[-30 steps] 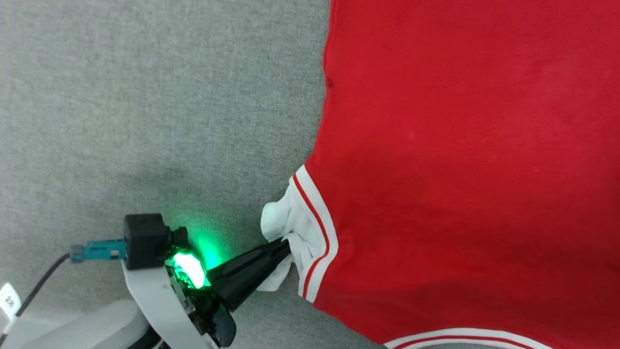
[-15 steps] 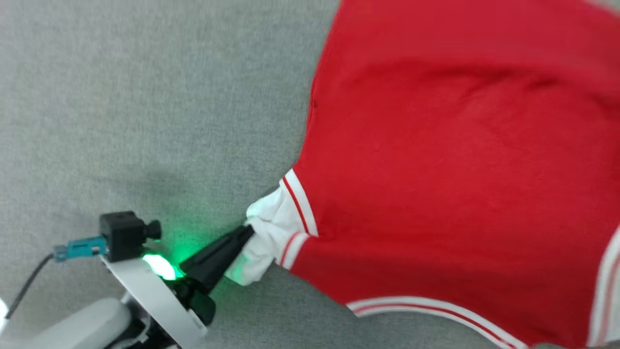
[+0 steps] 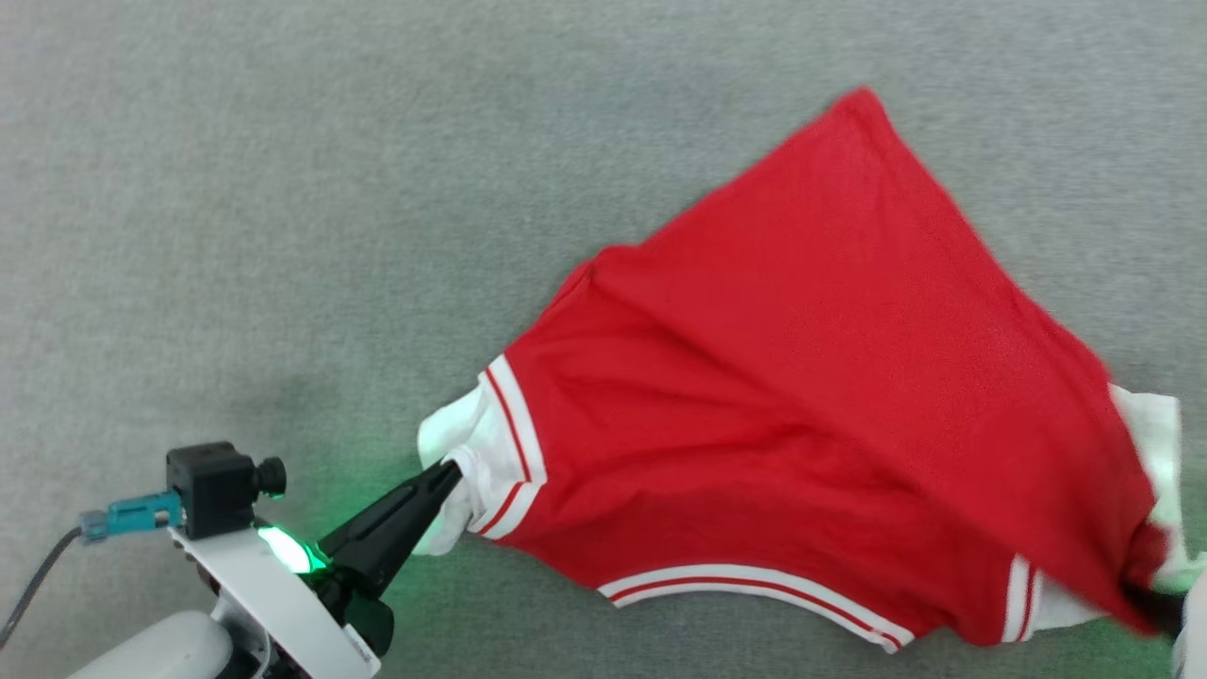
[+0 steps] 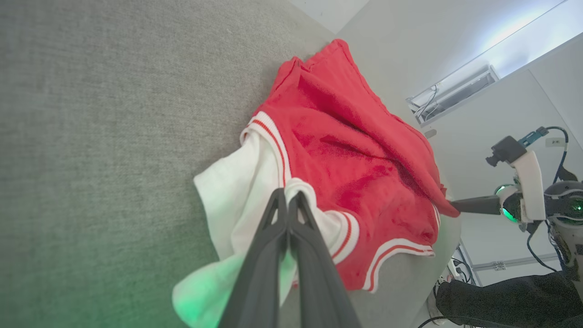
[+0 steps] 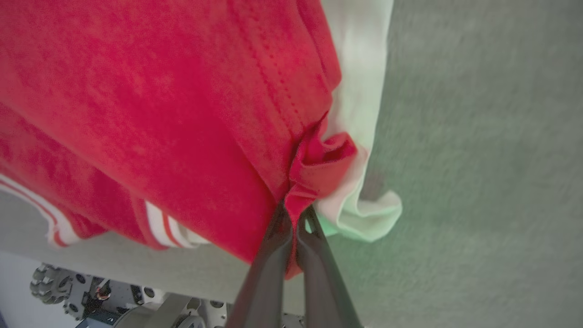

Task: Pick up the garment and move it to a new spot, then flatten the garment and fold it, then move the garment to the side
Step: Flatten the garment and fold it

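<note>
- The garment [image 3: 801,377], a red jersey with white sleeves and red-and-white striped trim, is stretched sideways across the grey table [image 3: 283,189], on its right half and close to its near edge.
- The striped trim runs along the near side. A red corner [image 3: 858,99] points toward the far edge, and the cloth rumples into long folds in between.
- The left gripper [image 3: 451,469] has its fingers pressed together on the bunched white sleeve [image 3: 471,434] at the garment's left end.
- The right gripper [image 5: 294,212] is clamped on a puckered fold of red cloth, right beside the other white sleeve [image 5: 360,91], at the garment's right end.
- A green light [image 3: 283,550] glows on the left wrist and tints the table beneath it.
</note>
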